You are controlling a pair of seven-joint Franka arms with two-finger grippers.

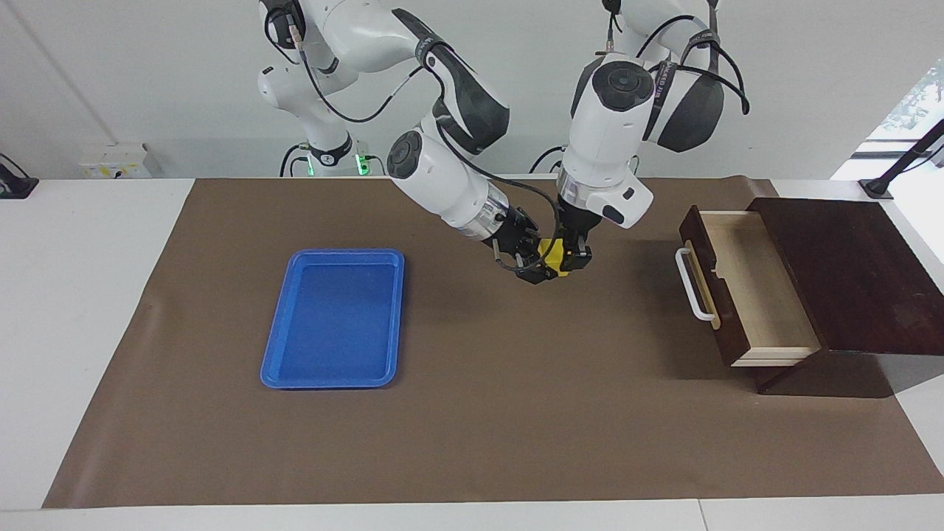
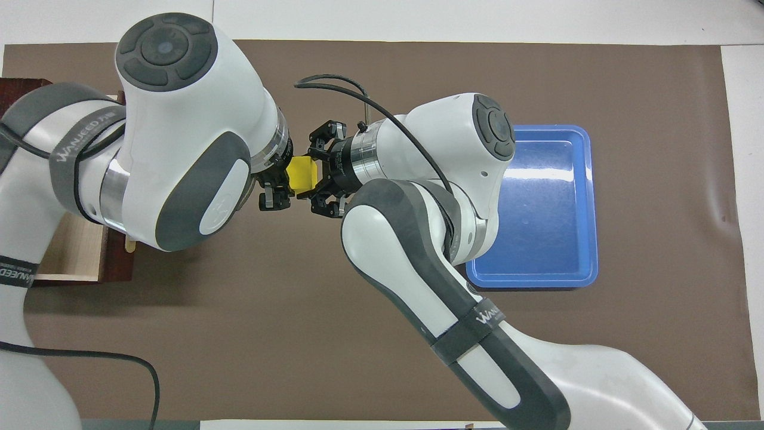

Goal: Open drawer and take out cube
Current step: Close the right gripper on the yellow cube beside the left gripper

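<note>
The small bright yellow cube hangs above the brown mat's middle; we see our left gripper and right gripper both clamped on it, the dark wooden drawer open.

Drawer stands pulled out of its box at the left arm's end; tray lies toward the right arm's end, well apart.

Glossy blue plastic tray, matt brown mat, polished dark wood drawer, pale inside.
</note>
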